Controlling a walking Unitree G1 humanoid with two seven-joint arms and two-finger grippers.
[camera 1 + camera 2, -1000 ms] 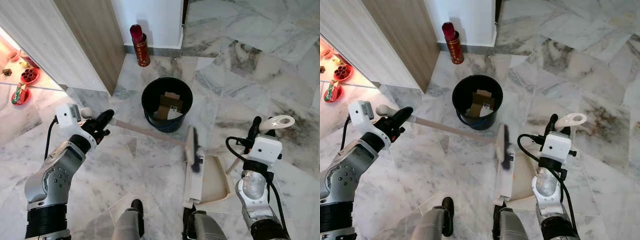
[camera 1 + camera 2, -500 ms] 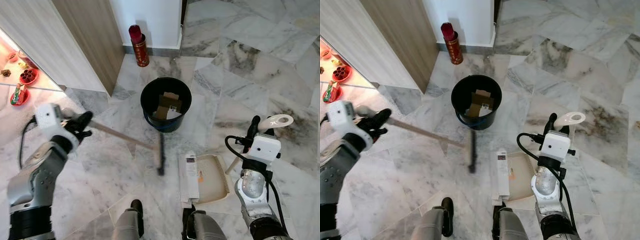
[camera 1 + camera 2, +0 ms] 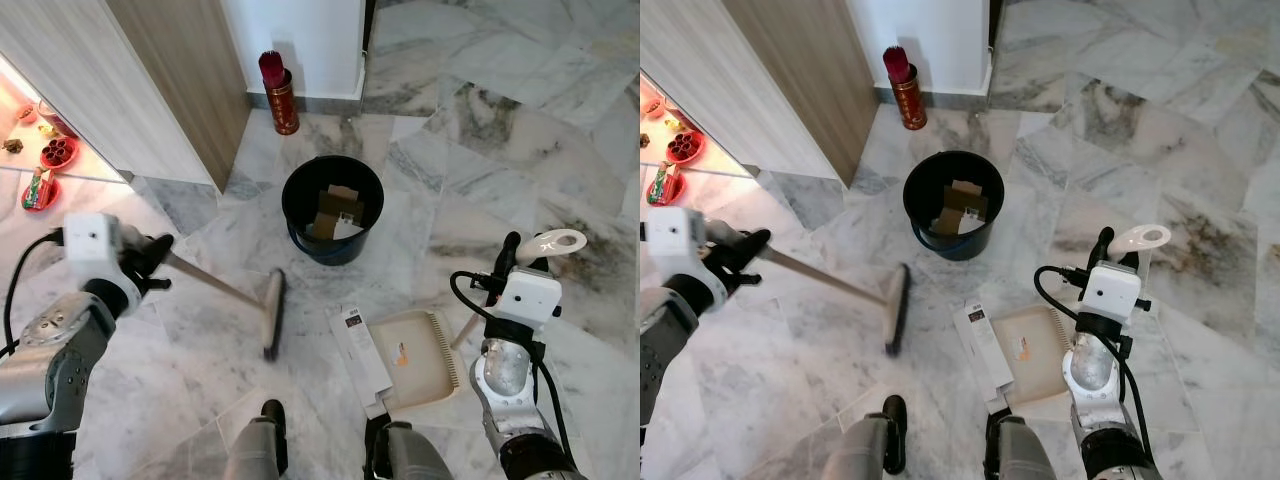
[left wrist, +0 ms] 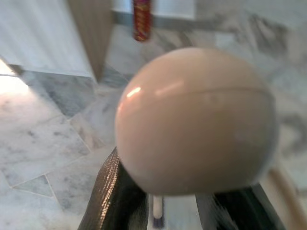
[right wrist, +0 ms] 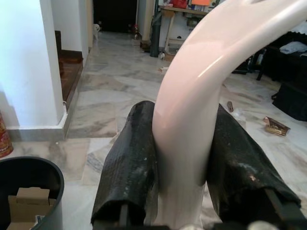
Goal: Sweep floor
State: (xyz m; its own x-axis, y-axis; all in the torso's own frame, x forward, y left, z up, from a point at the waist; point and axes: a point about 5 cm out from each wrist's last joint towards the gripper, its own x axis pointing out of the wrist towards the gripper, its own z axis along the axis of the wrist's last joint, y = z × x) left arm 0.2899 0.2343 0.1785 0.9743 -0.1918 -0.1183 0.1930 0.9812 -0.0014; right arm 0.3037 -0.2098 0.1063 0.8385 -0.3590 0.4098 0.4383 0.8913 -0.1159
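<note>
Left tool (image 3: 150,262) clamped on broom (image 3: 270,313) handle, right tool (image 3: 1110,262) on dustpan (image 3: 420,358) handle.

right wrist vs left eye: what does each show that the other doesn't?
Right wrist alone: a dark doorway and cluttered room beyond the white wall.

Left eye alone: broom head, flat white box, beige dustpan tray, left end effector gripping the broom handle.

Both: black bucket of cardboard, red cylinder, right end effector clamped on the white dustpan handle.
</note>
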